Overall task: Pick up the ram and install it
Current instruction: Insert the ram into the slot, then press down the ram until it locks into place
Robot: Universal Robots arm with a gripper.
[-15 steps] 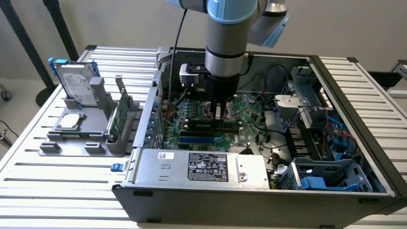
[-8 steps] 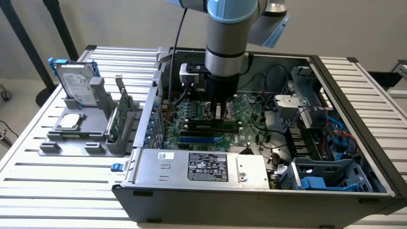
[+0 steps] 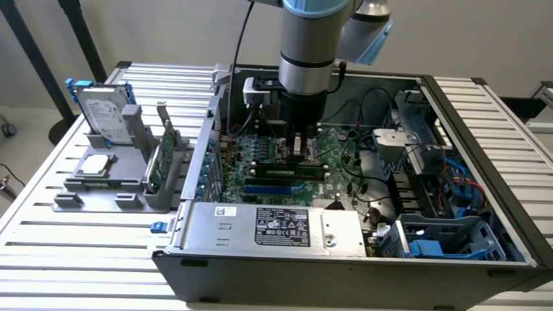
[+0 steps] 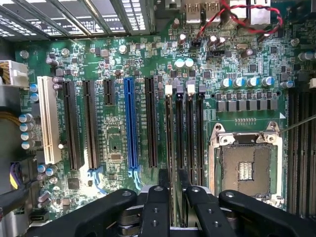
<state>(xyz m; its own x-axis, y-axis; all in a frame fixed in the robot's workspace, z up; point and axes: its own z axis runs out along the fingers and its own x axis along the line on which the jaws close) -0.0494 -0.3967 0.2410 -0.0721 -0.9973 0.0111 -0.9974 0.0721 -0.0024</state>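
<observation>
Occlusions and cut-offs: open computer case, arm over the motherboard

The arm is running out past the exterior view's upper edge and is covering part of the motherboard behind it. The ram is lying partly hidden under the gripper; whether it is fully seated is too small to tell. In the wrist view the gripper is being cropped by the frame edge, its fingertips masking the slot ends; the ram's top edge is reading only as a thin line. Printing on the power supply label is staying illegible.
</observation>
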